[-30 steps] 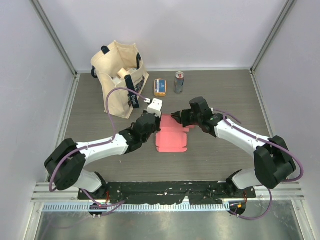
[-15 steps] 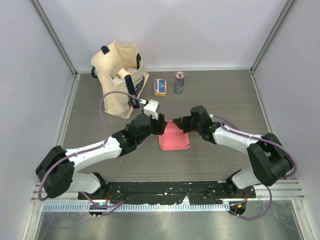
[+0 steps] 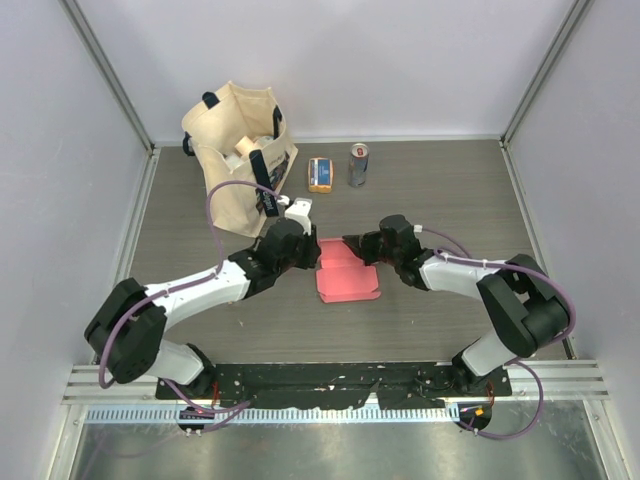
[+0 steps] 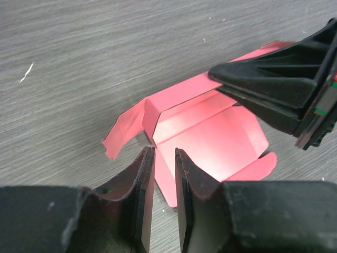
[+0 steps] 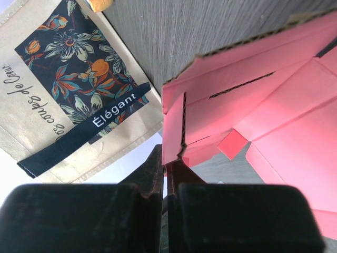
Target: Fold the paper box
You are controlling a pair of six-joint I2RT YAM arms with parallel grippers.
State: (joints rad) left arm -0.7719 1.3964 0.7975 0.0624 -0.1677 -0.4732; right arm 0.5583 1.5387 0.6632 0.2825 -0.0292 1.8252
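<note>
Paper box [image 3: 347, 275], partly opened with flaps raised, lying mid-table [image 3: 450, 200] between both arms: right gripper [image 5: 167, 161] clamped on its far flap, left gripper [image 4: 164, 154] at its left edge, fingers a slit apart, hold unclear.

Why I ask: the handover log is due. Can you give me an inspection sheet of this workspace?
Surface: grey wood-grain table, nothing seen on it beyond the items below.
Job's things: paper box, pinkish-red, lying mid-table, partly unfolded with its flaps open.
Clutter: beige tote bag, orange-and-blue packet and can along the far side.
Grippers: left pincer has its fingers narrowly apart over a box edge, grip unclear; right pincer is shut on a box flap.
Cables: purple cables loop off both arms; the left loop arches near the tote bag.
Surroundings: pale walls, nothing seen beyond them.
</note>
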